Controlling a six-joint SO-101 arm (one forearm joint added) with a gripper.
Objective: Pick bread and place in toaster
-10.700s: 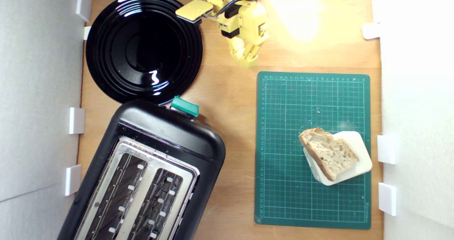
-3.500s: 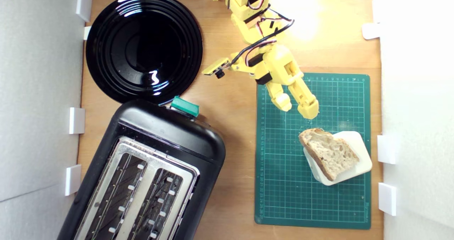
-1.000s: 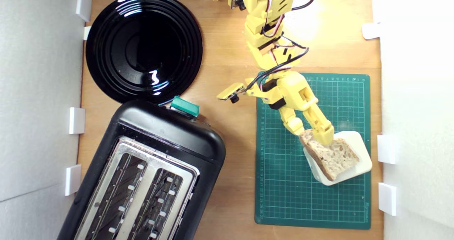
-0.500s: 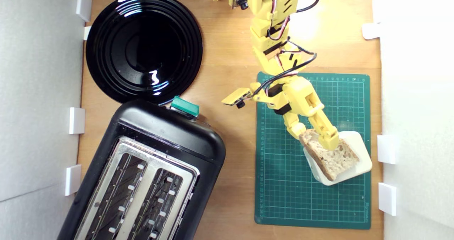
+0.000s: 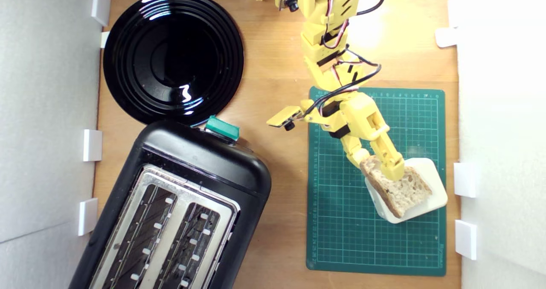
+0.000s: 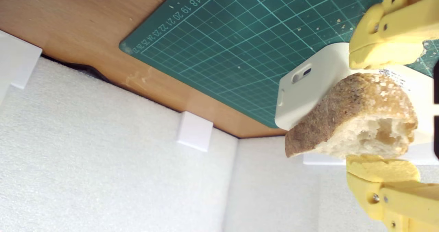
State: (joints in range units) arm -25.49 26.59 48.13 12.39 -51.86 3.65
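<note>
1. Toaster point(image 5: 170, 212), glossy black with two empty slots, sits at the exterior view's lower left, below a black plate point(image 5: 172, 56).
2. Gripper point(image 5: 377, 163) jaws close around the bread point(image 5: 399, 186), touching crust and crumb.
3. Bread lies on a cream block point(image 5: 428, 195) atop the green cutting mat point(image 5: 341, 229).

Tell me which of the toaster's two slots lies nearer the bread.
The slot toward the exterior view's right is nearer the bread; the other slot lies beyond it, toward the white wall.
</note>
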